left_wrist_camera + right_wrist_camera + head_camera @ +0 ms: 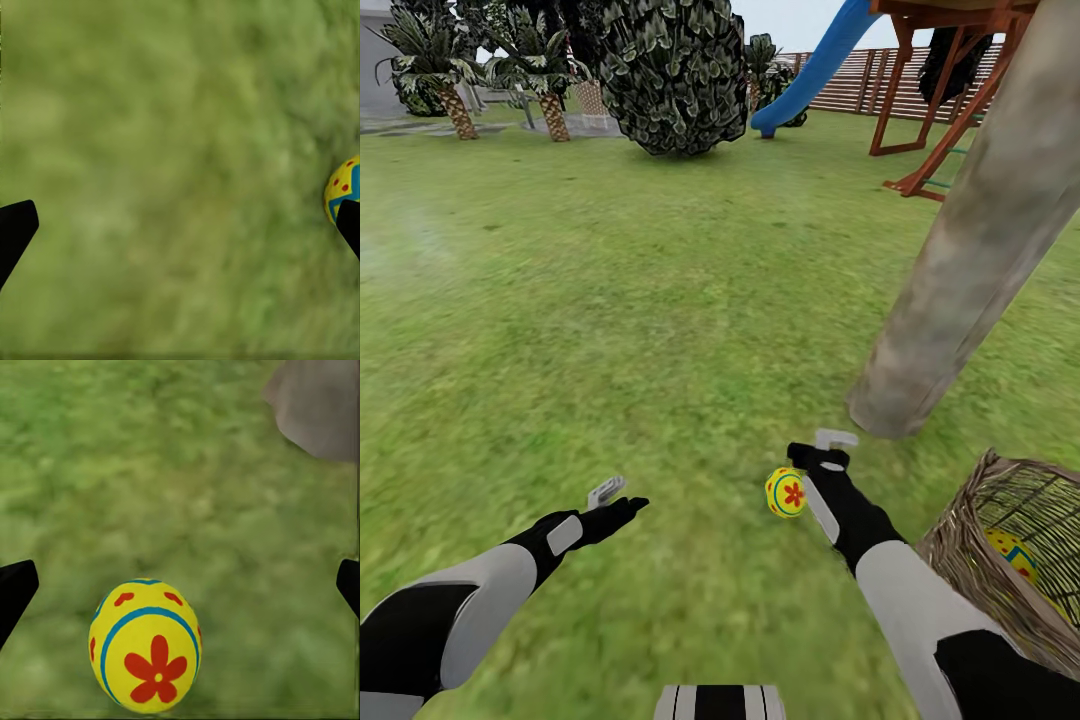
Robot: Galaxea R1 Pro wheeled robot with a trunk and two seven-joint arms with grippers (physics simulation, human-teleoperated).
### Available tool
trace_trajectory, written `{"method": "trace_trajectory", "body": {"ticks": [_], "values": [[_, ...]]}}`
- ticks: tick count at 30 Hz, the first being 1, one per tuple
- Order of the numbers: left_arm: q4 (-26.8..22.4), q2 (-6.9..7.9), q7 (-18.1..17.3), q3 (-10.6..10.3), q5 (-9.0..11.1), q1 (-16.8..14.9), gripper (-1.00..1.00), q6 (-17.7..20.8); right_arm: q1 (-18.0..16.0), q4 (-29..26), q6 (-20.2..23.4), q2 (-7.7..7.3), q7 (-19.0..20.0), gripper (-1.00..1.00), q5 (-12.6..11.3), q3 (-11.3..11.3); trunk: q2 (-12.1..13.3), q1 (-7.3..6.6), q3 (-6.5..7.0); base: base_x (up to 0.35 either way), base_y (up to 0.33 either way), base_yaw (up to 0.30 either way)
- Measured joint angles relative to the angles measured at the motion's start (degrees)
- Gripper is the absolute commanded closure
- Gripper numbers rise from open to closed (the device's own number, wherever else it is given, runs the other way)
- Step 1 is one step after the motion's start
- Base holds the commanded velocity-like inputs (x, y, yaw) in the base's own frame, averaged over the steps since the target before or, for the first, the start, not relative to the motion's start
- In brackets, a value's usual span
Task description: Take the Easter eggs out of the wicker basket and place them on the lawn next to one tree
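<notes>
now both grippers, left (622, 497) and right (830, 447), gape released; one egg (786, 492) lies on lawn (610, 300).

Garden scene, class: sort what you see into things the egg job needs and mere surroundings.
Job: Easter egg on the grass, egg in the basket, wicker basket, tree trunk, lawn, right gripper.
Surroundings: blue slide, playset, bush, palms, fence.
</notes>
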Motion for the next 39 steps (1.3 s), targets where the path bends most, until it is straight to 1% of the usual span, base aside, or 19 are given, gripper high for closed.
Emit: {"method": "trace_trajectory", "body": {"ticks": [1, 2, 4, 5, 6, 7, 11, 13, 15, 18, 23, 28, 39], "values": [[0.0, 0.0, 0.0, 0.0, 0.0, 0.0, -1.0, 0.0, 1.1, -3.3, 2.7, -0.36, -0.4, -1.0, -0.4, 0.0, 0.0, 0.0, 0.0, 0.0, 0.0, 0.0], [0.0, 0.0, 0.0, 0.0, 0.0, 0.0, -1.0, 0.0, 3.3, -8.7, 6.3, -0.87, -0.9, -1.0, -0.7, 0.1, 0.0, 0.0, 0.0, 0.0, 0.0, 0.0], [0.0, -0.01, 0.0, 0.0, 0.0, 0.0, -1.0, 0.0, 6.6, -16.5, 10.4, -1.64, -1.2, -1.0, -0.9, -0.1, 0.0, 0.0, 0.0, 0.0, 0.0, 0.0], [0.0, -0.02, 0.0, 0.0, 0.0, 0.0, -1.0, 0.0, 7.4, -18.4, 11.5, -1.79, -1.3, -1.0, -0.9, -0.2, 0.0, 0.0, 0.0, 0.0, 0.0, 0.0], [0.0, -0.04, 0.0, 0.0, 0.0, 0.0, -1.0, 0.0, 9.6, -23.8, 14.2, -2.09, -1.4, -1.0, -0.9, -0.8, 0.0, 0.0, 0.0, 0.0, 0.0, 0.0], [0.0, -0.06, 0.0, 0.0, 0.0, 0.0, -1.0, 0.0, 11.2, -27.3, 15.7, -2.2, -1.4, -1.0, -0.9, -1.2, 0.0, 0.0, 0.0, -0.005, 0.0, 0.0], [0.0, -0.09, 0.1, 0.0, 0.0, 0.0, -1.0, 0.0, 17.1, -39.5, 18.0, -2.35, -1.5, -1.0, -0.9, -2.1, 0.0, 0.02, 0.0, -0.168, -0.03, 0.0], [0.0, -0.09, 0.1, 0.0, 0.0, 0.0, -1.0, 0.1, 18.1, -42.5, 18.2, -2.33, -1.5, -1.0, -0.9, -2.2, 0.0, 0.03, 0.0, -0.295, -0.073, 0.0], [0.0, -0.09, 0.2, 0.0, 0.0, 0.0, -1.0, 0.1, 18.8, -44.1, 18.3, -2.33, -1.5, -1.0, -1.0, -2.3, 0.0, 0.04, 0.01, -0.315, -0.088, -0.048], [0.0, -0.1, 0.2, 0.0, 0.0, 0.0, -1.0, 0.1, 19.1, -44.8, 18.4, -2.33, -1.5, -1.0, -1.0, -2.3, 0.0, 0.04, 0.13, -0.307, -0.099, -0.135], [0.1, -0.26, 0.2, -0.1, -0.3, 0.0, -1.0, 0.2, 19.6, -45.5, 18.4, -2.42, -1.5, -1.0, -1.0, -2.3, 0.0, 0.0, 0.43, -0.042, -0.017, -0.229], [0.1, -0.27, 0.2, -0.1, -0.4, 0.0, -1.0, 0.2, 19.7, -45.5, 18.4, -2.4, -1.5, -1.0, -0.9, -2.3, 0.1, -0.13, 1.79, -0.005, -0.002, -0.177], [0.1, -0.27, 0.2, -0.1, -0.4, 0.0, -1.0, 0.2, 20.1, -45.7, 18.4, -2.38, -1.5, -1.0, -0.6, -2.2, 0.2, -0.41, 4.29, 0.0, 0.0, -0.013]]}}
